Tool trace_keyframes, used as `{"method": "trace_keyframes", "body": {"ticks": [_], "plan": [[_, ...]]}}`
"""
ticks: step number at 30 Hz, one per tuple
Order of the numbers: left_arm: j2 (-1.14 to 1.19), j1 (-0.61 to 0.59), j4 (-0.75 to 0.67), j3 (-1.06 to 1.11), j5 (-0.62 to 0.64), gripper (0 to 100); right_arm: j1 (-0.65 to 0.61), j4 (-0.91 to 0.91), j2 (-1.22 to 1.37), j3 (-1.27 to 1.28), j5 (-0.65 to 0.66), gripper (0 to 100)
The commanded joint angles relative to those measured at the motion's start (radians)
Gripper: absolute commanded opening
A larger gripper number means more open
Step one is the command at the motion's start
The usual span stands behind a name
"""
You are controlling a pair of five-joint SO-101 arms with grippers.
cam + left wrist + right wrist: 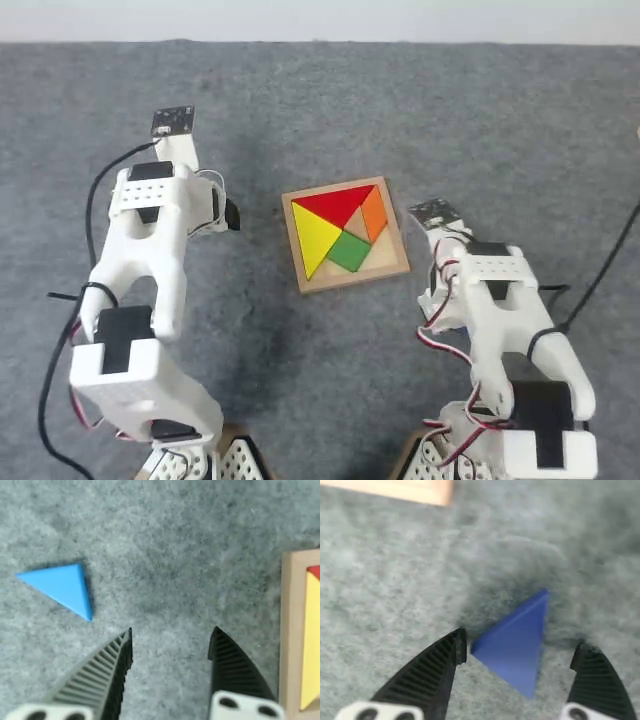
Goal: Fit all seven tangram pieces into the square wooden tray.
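The square wooden tray [396,270] lies mid-table, holding a red triangle [333,205], a yellow triangle [313,240], a green square [349,251] and an orange piece [374,214]. My left gripper [170,647] is open just above the grey mat, left of the tray, whose edge [290,630] shows beside it. A light blue triangle [62,586] lies on the mat a little beyond one fingertip. My right gripper [517,655] is open, straddling a dark blue triangle [517,642] that lies flat between its fingers, near the tray's corner [427,492].
Grey felt mat [480,120] covers the table, with open room behind and to the right of the tray. The left arm [150,260] and right arm [500,320] stand either side of the tray, cables trailing from each.
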Motion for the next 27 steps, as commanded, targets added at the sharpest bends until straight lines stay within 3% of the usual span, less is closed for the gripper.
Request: {"method": "trace_keyframes", "body": {"ticks": [1, 4, 14, 22, 27], "plan": [[-0.017, -0.008, -0.017, -0.005, 0.002, 25, 0.036, -0.024, -0.004, -0.005, 0.014, 22.6], [-0.017, -0.008, -0.017, -0.004, 0.002, 25, 0.033, -0.038, -0.004, -0.005, 0.014, 13.4], [-0.017, -0.008, -0.017, -0.004, 0.002, 25, 0.033, -0.044, -0.015, -0.012, 0.055, 10.0], [-0.009, -0.008, -0.018, -0.004, 0.002, 25, 0.030, 0.070, -0.016, -0.233, 0.420, 9.4], [-0.008, -0.008, -0.018, -0.002, 0.002, 25, -0.041, 0.153, -0.008, -0.457, 0.795, 9.0]]}}
